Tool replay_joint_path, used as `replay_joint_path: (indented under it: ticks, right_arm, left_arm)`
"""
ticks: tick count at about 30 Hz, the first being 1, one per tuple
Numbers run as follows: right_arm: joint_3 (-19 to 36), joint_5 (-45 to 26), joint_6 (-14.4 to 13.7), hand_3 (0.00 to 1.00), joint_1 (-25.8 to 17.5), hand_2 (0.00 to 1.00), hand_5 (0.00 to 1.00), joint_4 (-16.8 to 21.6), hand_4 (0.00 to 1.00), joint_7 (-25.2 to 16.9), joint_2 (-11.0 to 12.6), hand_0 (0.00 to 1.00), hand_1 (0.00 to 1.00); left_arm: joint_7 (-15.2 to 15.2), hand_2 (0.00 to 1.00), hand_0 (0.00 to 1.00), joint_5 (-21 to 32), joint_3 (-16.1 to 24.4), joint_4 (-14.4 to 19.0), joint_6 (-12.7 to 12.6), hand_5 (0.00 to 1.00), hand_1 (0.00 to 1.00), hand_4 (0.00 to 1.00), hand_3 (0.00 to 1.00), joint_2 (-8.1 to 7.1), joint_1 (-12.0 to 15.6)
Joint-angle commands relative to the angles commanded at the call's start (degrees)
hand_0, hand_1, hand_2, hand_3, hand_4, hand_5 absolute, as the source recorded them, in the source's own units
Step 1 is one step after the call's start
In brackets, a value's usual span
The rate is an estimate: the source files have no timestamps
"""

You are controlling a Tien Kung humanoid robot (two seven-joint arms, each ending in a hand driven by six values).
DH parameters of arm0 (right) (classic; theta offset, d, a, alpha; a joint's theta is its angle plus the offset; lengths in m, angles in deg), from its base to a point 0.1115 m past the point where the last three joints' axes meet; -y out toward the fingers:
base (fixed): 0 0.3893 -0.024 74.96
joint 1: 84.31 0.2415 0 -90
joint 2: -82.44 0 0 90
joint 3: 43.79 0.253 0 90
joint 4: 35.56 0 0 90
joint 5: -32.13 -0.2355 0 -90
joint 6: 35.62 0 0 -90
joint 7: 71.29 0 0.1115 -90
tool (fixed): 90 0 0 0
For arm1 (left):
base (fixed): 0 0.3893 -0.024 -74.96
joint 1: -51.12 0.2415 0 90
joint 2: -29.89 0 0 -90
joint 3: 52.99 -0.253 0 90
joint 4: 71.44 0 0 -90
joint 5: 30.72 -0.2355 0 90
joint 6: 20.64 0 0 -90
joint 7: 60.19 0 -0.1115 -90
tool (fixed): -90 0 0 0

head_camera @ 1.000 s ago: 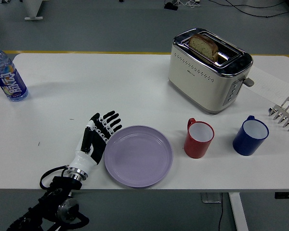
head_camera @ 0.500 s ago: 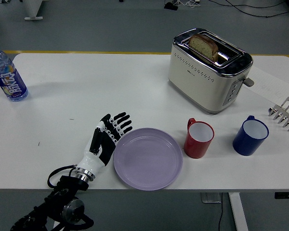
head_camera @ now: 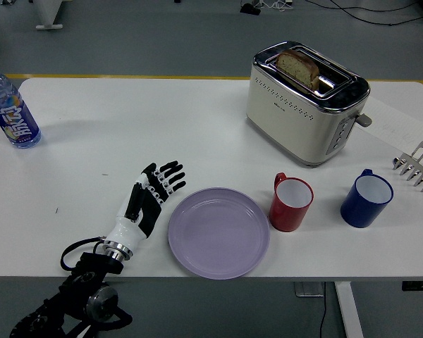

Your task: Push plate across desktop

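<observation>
**Plate beside the red mug, robot hand drawn clear**

Seen from the head view, the lilac plate point(head_camera: 219, 232) lies flat near the front edge of the white table point(head_camera: 162, 120), its right rim touching or just short of the red mug point(head_camera: 290, 203); which of the two cannot be told. The left robot hand point(head_camera: 149, 196) is shown just beside the plate's left rim, apart from it, with fingers extended and relaxed and nothing held. The right robot hand is not in view. The push is judged to be largely done, since little free room is left on the plate's right before the mug is met; any further travel would have to be steered around the mug. Farther right stands a blue mug point(head_camera: 366, 198), and behind the mugs a toaster point(head_camera: 307, 100) with bread in one slot. A water bottle point(head_camera: 10, 109) is set at the far left. Beyond the table, grey floor with a yellow line is visible.
</observation>
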Motion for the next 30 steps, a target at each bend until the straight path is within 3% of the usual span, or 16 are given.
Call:
replay_joint_path:
  ticks: [3,5,6,9,13,18,20,25,30]
  right_arm:
    - [-0.3,-0.4,0.1,0.595,0.0,0.666,0.454,0.0,0.311,-0.2,0.1,0.563,0.549]
    - [-0.6,-0.8,0.1,0.595,-0.1,0.666,0.454,0.1,0.311,-0.3,0.1,0.563,0.549]
    - [-0.8,-1.1,0.1,0.595,-0.1,0.664,0.454,0.1,0.312,-0.5,0.2,0.563,0.549]
    - [-2.1,-3.1,0.0,0.595,-0.3,0.664,0.454,0.5,0.312,-1.1,0.3,0.563,0.549]
    - [-2.7,-4.0,0.0,0.595,-0.4,0.664,0.453,0.5,0.311,-1.4,0.4,0.563,0.549]
    - [-3.1,-4.8,0.2,0.594,-0.5,0.664,0.452,0.4,0.312,-1.7,0.3,0.563,0.549]
    - [-3.3,-5.1,0.3,0.594,-0.6,0.664,0.452,0.4,0.312,-1.8,0.3,0.563,0.549]
    - [-3.4,-5.4,0.4,0.594,-0.7,0.664,0.452,0.3,0.312,-1.8,0.3,0.563,0.549]
    - [-3.1,-5.3,0.3,0.594,-0.9,0.664,0.452,0.3,0.312,-1.7,0.3,0.562,0.549]
  left_arm:
    - [0.9,0.768,0.733,-1.7,3.0,0.6,0.3,0.998,0.774,0.510,0.717,-0.78,0.1]
    - [3.2,0.768,0.733,-2.3,6.2,1.8,1.7,0.998,0.774,0.510,0.717,-1.94,0.5]
    - [4.0,0.749,0.663,-2.1,7.3,2.2,2.3,0.998,0.738,0.507,0.709,-2.42,0.7]
    - [8.1,0.749,0.663,-0.9,11.7,3.5,5.6,0.998,0.738,0.507,0.709,-4.41,1.5]
    - [11.2,0.745,0.661,0.2,16.0,4.1,7.6,0.998,0.736,0.511,0.706,-6.44,2.0]
    - [14.5,0.743,0.660,3.9,20.8,4.8,10.0,0.998,0.736,0.518,0.712,-10.53,2.8]
    - [16.6,0.743,0.660,5.4,22.4,4.6,11.6,0.998,0.736,0.518,0.712,-12.88,3.0]
    - [17.6,0.743,0.661,7.2,25.2,2.7,12.9,0.998,0.739,0.524,0.713,-16.59,3.3]
    - [17.9,0.744,0.664,7.6,28.3,1.1,13.4,0.998,0.742,0.535,0.713,-17.71,3.5]
